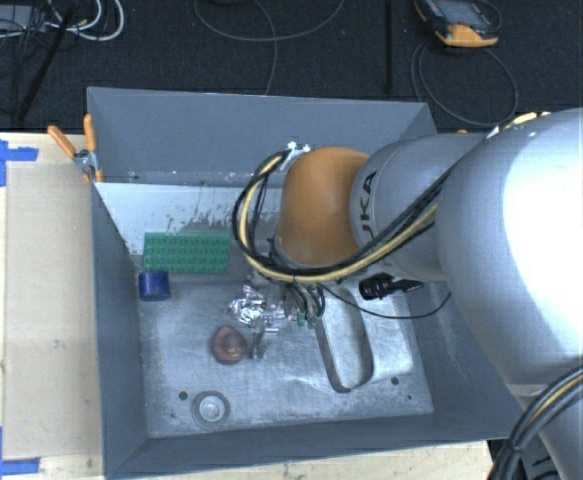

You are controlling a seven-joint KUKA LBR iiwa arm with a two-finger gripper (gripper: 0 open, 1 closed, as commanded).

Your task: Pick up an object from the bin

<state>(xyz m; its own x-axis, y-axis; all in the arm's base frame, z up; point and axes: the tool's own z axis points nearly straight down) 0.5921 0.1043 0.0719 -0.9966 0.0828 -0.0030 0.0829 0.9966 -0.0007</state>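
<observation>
End effector (258,320) low, just beside small brown rounded lump (228,345); grip state impossible to tell. Could nudge lump away, closing empty.

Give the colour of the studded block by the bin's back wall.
The studded block is green, in the camera view.

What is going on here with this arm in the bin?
The arm's gripper is down inside the grey metal bin, just beside a small brown round thing near the middle. Nothing is visibly lifted yet. A green studded block and a small blue cylinder lie at the back left, a grey disc near the front.
</observation>
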